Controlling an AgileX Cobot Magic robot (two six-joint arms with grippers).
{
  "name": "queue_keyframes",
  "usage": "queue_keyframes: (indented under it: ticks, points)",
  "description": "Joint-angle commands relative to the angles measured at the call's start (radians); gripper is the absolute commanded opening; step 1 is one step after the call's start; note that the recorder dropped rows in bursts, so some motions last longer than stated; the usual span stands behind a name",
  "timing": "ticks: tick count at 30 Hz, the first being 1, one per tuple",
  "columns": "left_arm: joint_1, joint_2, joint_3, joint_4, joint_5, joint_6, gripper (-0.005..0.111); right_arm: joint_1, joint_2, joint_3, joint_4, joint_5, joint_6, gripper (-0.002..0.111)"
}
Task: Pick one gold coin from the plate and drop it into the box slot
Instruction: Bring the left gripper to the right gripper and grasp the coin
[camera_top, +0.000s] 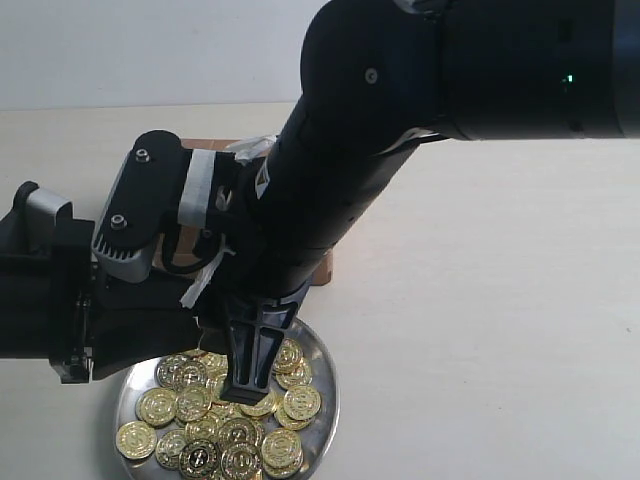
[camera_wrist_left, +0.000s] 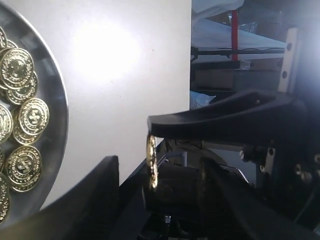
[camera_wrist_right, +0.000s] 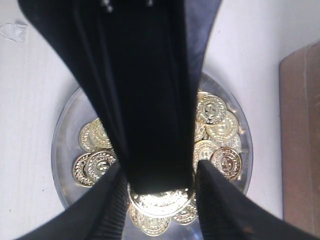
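Observation:
The silver plate (camera_top: 328, 400) holds a heap of gold coins (camera_top: 230, 430). My right gripper (camera_wrist_right: 160, 170) points straight down over the plate (camera_wrist_right: 65, 150). It is shut on one gold coin (camera_wrist_right: 160, 202), pinched across its width and lying flat above the heap. One of its fingers (camera_top: 245, 355) shows in the exterior view. My left gripper (camera_wrist_left: 159, 162) comes in sideways and stands open. One of its fingers is below that coin (camera_wrist_left: 151, 161) and the other above, with gaps on both sides. Only corners of the brown box (camera_top: 325, 268) show, and the slot is hidden.
The right arm (camera_top: 400, 120) crosses the view and covers most of the box (camera_wrist_right: 300, 140), which sits just behind the plate. The left arm (camera_top: 40, 290) fills the left side beside the plate (camera_wrist_left: 55, 125). Pale tabletop (camera_top: 500, 330) lies to the right.

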Motion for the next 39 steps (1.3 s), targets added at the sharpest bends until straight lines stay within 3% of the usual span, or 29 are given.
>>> queue_keyframes:
  ticks: [1, 6, 13, 20, 22, 29, 39]
  points:
    - [-0.008, 0.004, -0.009, -0.007, 0.007, 0.011, 0.048, 0.002, -0.011, -0.003, 0.003, -0.002, 0.001, 0.035]
    - [-0.015, 0.006, -0.009, -0.009, 0.018, 0.011, 0.048, 0.002, -0.011, -0.003, 0.003, -0.013, 0.001, 0.035]
    - [-0.095, 0.006, -0.042, -0.026, -0.018, 0.011, 0.048, 0.002, -0.011, -0.003, 0.003, -0.01, 0.006, 0.035]
    - [-0.097, 0.006, -0.052, -0.02, -0.02, 0.011, 0.048, 0.002, -0.011, -0.003, 0.003, -0.007, 0.006, 0.035]
    - [-0.097, 0.006, -0.052, -0.016, -0.02, 0.01, 0.045, 0.002, -0.011, -0.003, 0.003, -0.007, 0.006, 0.035]
    - [-0.097, 0.006, -0.052, -0.016, -0.022, 0.01, 0.017, 0.002, -0.011, -0.003, 0.003, -0.007, 0.006, 0.035]
    - [-0.097, 0.006, -0.052, -0.023, -0.046, 0.01, 0.0, 0.002, -0.011, -0.003, 0.003, -0.001, 0.006, 0.035]
